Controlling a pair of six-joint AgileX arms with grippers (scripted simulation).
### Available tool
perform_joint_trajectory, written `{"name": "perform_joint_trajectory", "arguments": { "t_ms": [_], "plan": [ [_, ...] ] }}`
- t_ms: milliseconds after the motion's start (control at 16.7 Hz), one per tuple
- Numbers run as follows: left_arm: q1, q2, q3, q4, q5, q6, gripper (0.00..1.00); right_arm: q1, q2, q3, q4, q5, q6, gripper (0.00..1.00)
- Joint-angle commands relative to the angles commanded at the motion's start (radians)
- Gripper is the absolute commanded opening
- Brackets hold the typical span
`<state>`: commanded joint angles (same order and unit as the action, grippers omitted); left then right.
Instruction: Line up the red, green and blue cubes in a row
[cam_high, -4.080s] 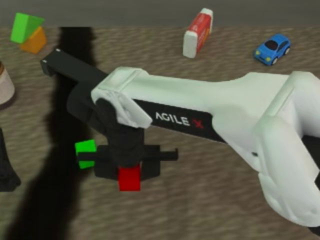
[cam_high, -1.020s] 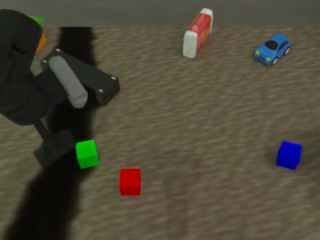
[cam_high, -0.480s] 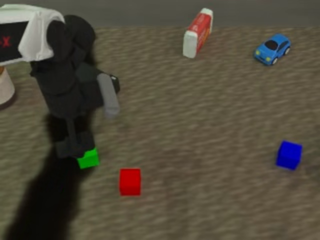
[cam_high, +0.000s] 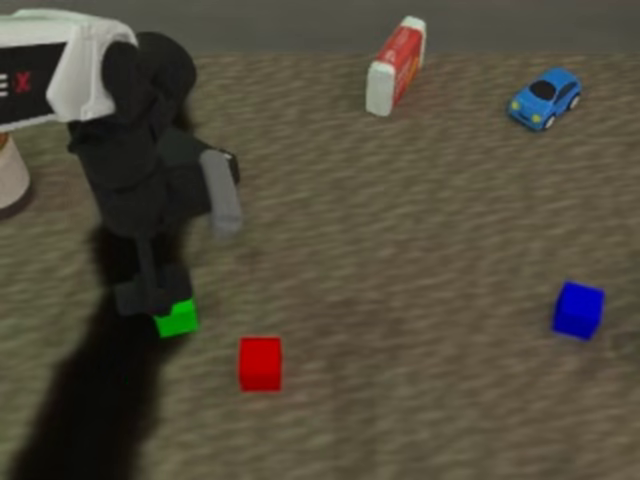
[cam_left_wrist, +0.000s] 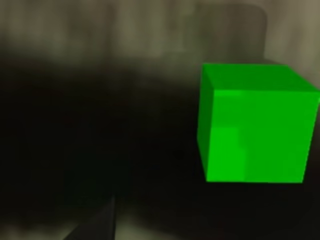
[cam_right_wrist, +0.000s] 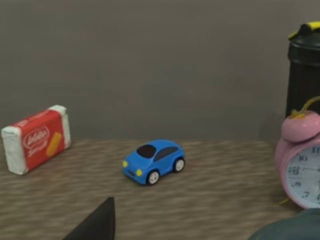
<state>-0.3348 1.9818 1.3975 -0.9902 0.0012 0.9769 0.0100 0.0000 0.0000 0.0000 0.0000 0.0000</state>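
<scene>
Green cube sits left of the red cube, blue cube well apart at table right; left gripper is down over the green cube's left edge, jaw state unclear; right arm out of top view.

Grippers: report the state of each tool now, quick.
Left tool: down over the green cube; whether it is open or closed cannot be told.
Right tool: not in view.

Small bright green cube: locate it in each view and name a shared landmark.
Top view: small bright green cube at left, partly under the left gripper.
Left wrist view: fills the right half.
Right wrist view: absent.
Shared landmark: the brown table, dark with shadow around the cube.
</scene>
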Motion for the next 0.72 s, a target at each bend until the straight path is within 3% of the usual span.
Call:
{"name": "perform_joint_trajectory", "arguments": {
  "t_ms": [480,720],
  "plan": [
    [-0.002,0.114,-0.124,0.243,0.001,0.001,1.0,0.0,0.0,0.0,0.0,0.0,0.0,1.0],
    [-0.002,0.132,-0.144,0.281,0.001,0.001,1.0,0.0,0.0,0.0,0.0,0.0,0.0,1.0]
  ]
}}
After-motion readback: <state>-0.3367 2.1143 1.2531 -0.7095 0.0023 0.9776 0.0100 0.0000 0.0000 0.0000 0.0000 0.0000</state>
